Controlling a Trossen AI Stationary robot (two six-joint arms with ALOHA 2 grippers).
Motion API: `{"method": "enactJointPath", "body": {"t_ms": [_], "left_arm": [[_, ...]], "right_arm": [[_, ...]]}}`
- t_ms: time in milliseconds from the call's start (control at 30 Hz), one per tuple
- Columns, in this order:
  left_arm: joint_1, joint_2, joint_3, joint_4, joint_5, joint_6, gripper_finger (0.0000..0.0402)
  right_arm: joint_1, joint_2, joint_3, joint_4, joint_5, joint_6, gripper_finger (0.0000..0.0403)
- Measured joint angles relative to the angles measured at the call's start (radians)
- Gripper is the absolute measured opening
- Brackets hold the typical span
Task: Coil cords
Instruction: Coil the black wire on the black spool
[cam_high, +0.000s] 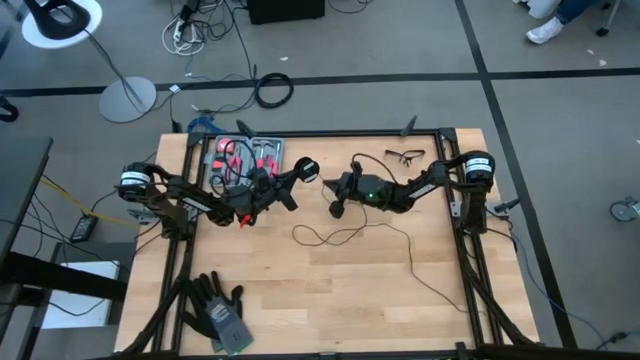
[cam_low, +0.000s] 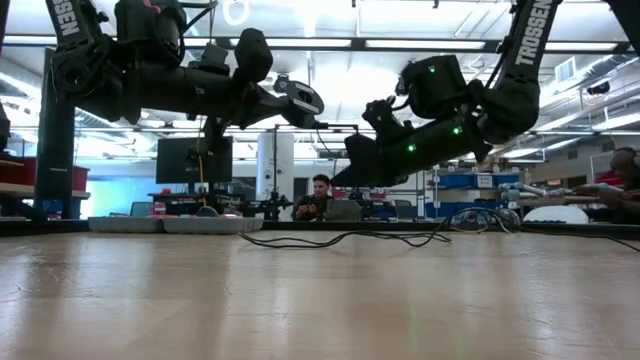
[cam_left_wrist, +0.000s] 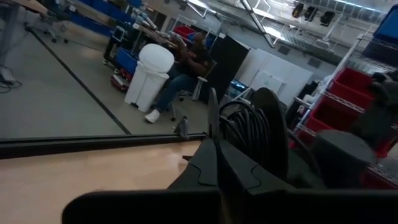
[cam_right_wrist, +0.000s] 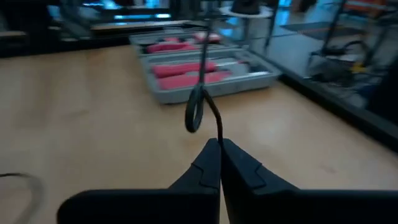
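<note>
Right wrist view shows my right hand (cam_right_wrist: 219, 144) pinched on the thin black cord (cam_right_wrist: 211, 112), which rises upright into a small loop; its slack runs lengthwise across the bench (cam_high: 330, 290). My left hand (cam_high: 290, 195), pressed together, hovers just beside.

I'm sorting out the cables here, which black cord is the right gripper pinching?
The right gripper is shut on the thin cord trailing loose across the table, not the thick cable coiled on the floor.
</note>
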Motion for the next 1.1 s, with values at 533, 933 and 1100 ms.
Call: {"method": "enactJointPath", "body": {"t_ms": [533, 933, 1100], "left_arm": [[0.007, 0.000, 0.000, -0.004, -0.138, 0.118, 0.0000], [0.007, 0.000, 0.000, -0.234, -0.044, 0.123, 0.0000], [0.007, 0.000, 0.000, -0.290, 0.017, 0.121, 0.0000]], "right_arm": [[0.190, 0.002, 0.162, -0.362, -0.088, -0.017, 0.0000], [0.196, 0.003, 0.405, -0.792, -0.290, -0.160, 0.0000], [0.192, 0.003, 0.477, -0.887, -0.334, -0.227, 0.0000]]}}
